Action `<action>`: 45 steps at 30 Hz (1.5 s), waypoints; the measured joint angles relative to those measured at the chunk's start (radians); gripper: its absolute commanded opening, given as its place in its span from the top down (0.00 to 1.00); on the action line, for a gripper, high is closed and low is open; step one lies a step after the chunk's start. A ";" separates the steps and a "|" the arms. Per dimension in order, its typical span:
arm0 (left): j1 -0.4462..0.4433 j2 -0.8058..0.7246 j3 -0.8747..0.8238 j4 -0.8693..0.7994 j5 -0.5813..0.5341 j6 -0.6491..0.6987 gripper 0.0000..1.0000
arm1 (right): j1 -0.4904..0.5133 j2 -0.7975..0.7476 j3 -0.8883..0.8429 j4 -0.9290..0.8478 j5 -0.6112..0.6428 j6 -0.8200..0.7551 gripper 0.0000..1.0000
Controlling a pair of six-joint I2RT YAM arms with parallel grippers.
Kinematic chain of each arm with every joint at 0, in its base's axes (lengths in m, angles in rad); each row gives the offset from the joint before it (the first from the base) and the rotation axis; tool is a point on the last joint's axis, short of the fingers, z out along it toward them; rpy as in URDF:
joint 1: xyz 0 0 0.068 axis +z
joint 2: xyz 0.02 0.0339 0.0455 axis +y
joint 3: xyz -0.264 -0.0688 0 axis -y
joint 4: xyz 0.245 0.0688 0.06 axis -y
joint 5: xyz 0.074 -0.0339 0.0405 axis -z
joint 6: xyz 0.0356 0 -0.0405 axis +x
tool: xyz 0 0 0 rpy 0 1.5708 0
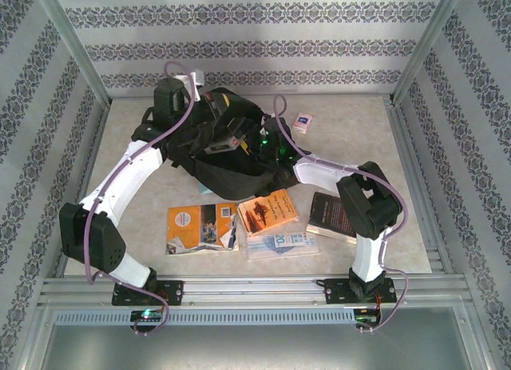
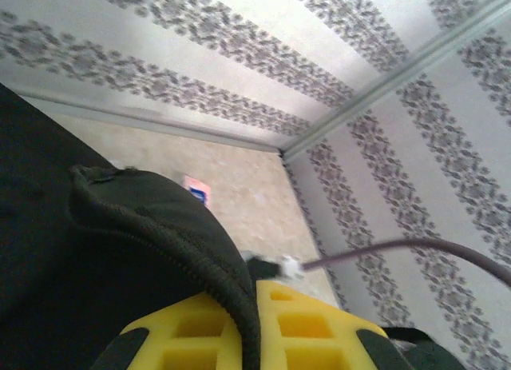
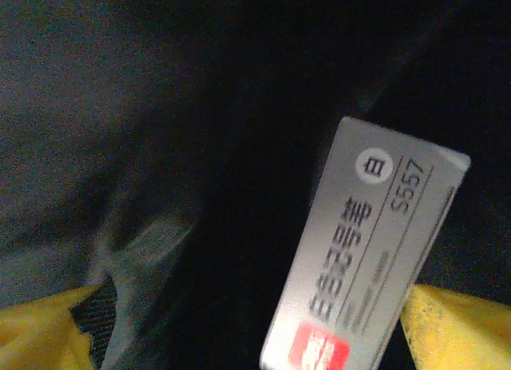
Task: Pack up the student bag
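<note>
The student bag lies mid-table, toward 12 o'clock. I see my left gripper pinching its zipped rim. My right gripper, inside the dark bag, stands spread, with a white labelled box between its fingers. The box is cut off at 6 o'clock and its print is blurred.

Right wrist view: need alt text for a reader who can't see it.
A flat white rectangular item printed with black characters, "S557" and a red patch sits tilted between the open yellow fingertips of the right pincer. Dark, blurred fabric of the large black soft fabric backpack surrounds it.
</note>
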 measured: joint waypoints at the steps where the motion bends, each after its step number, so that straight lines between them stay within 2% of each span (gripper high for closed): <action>1: 0.014 -0.002 0.000 -0.005 -0.006 0.003 1.00 | 0.000 -0.027 -0.003 -0.011 -0.007 -0.036 0.07; 5: 0.055 -0.006 -0.007 -0.003 -0.018 0.007 1.00 | -0.011 -0.124 -0.005 -0.047 -0.031 -0.137 0.11; 11: 0.073 -0.037 -0.085 0.011 -0.038 0.010 1.00 | -0.031 -0.206 -0.024 -0.192 -0.036 -0.277 0.26; 18: 0.117 -0.110 -0.137 0.004 -0.187 0.019 1.00 | -0.009 -0.335 -0.050 -0.410 0.006 -0.540 0.24; 22: 0.190 -0.119 -0.135 0.012 -0.279 -0.004 1.00 | -0.002 -0.434 -0.050 -0.459 0.008 -0.659 0.24; 25: 0.210 -0.111 -0.128 0.011 -0.333 -0.002 1.00 | -0.003 -0.460 -0.050 -0.476 -0.001 -0.715 0.24; 30: 0.226 -0.071 -0.094 0.010 -0.410 0.044 1.00 | 0.006 -0.406 -0.050 -0.512 -0.052 -0.770 0.25; 35: 0.277 0.003 -0.003 -0.037 -0.436 0.088 0.99 | 0.058 -0.277 -0.034 -0.575 -0.060 -0.807 0.27; 39: 0.282 0.032 0.019 -0.058 -0.454 0.126 0.99 | 0.091 -0.167 0.012 -0.618 -0.054 -0.809 0.31; 45: 0.282 0.043 0.006 -0.072 -0.457 0.153 0.87 | 0.136 0.002 0.136 -0.684 -0.028 -0.786 0.35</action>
